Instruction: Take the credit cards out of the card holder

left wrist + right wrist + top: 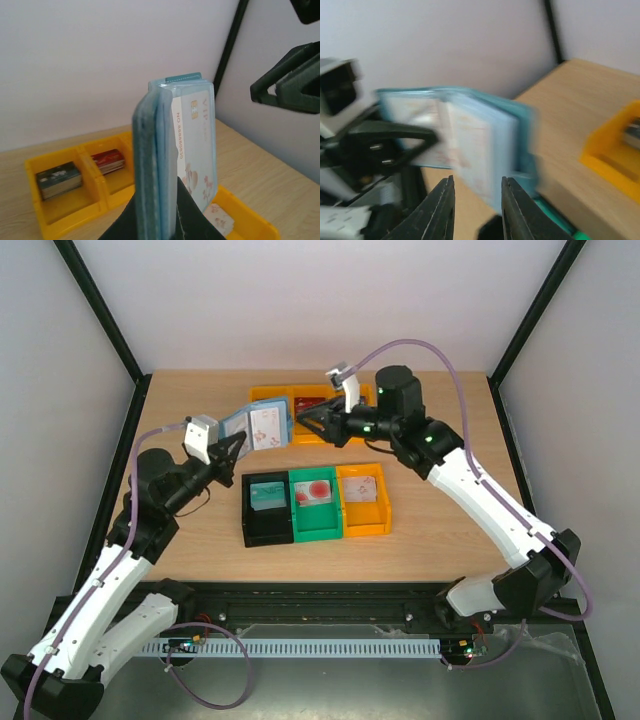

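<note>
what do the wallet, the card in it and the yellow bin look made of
The wallet looks like soft matte blue faux leather or fabric, with layered edges; hard to be sure. The card: thin, stiff printed plastic, slightly glossy. The yellow bin: rigid moulded plastic, smooth uniform colour.

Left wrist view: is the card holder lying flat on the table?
No, the card holder stands upright, clamped in the left gripper, clear of the table.

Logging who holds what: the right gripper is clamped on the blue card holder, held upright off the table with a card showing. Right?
No: the left gripper is clamped on the card holder, as the left wrist view shows. The rest stands: it is upright off the table, a card showing.
</note>
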